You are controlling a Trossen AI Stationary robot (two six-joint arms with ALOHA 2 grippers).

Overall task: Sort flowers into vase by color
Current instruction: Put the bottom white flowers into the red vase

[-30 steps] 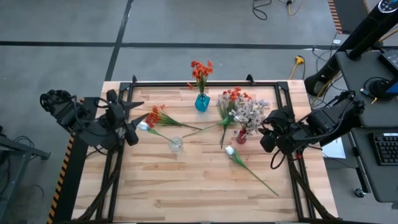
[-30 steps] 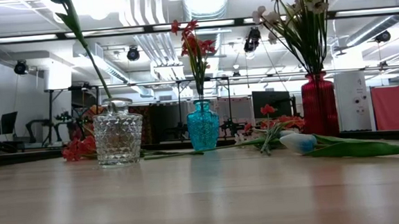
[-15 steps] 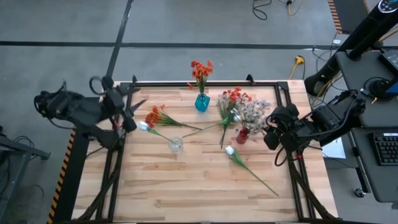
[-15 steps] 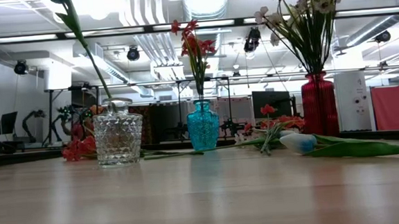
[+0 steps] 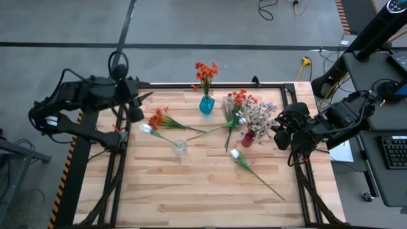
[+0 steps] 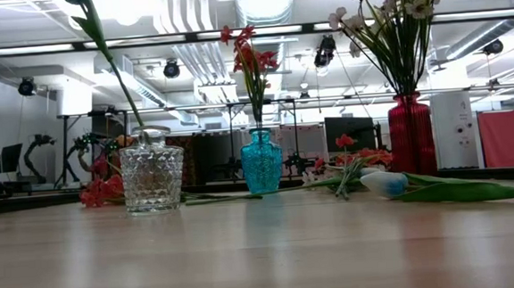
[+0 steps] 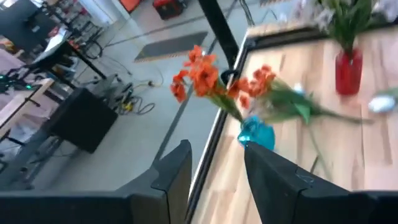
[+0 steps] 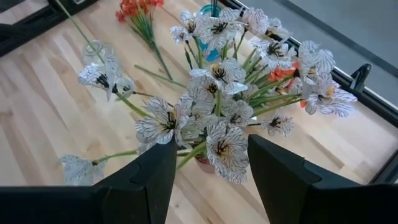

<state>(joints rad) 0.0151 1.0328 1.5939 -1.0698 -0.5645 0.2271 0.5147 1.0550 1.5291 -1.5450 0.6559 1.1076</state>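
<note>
Two orange sprays (image 5: 159, 119) and two white buds (image 5: 235, 154) lie loose. Left gripper (image 5: 137, 106), jaws apart and empty, should descend onto a stem squarely. Right gripper (image 5: 280, 130), parted, empty, waits beside the red vase (image 5: 247, 138).

Grey concrete floor (image 5: 191, 25) w/ dark seam lines round the wood table (image 5: 203, 191), black frame. Cables (image 5: 280, 7) loose on floor at far side, yellow plug (image 5: 306, 62) nr table corner. Desk (image 5: 388, 127) w/ keyboard (image 5: 394, 151) at one side. Low view: open ceiling, ducts (image 6: 262, 1), strip lights (image 6: 45, 48), black spot lamps (image 6: 26, 87); monitor (image 6: 347, 131) and red partition (image 6: 507, 138) at back. Left wrist view: dark floor mat (image 7: 171, 45), black box (image 7: 84, 118).
</note>
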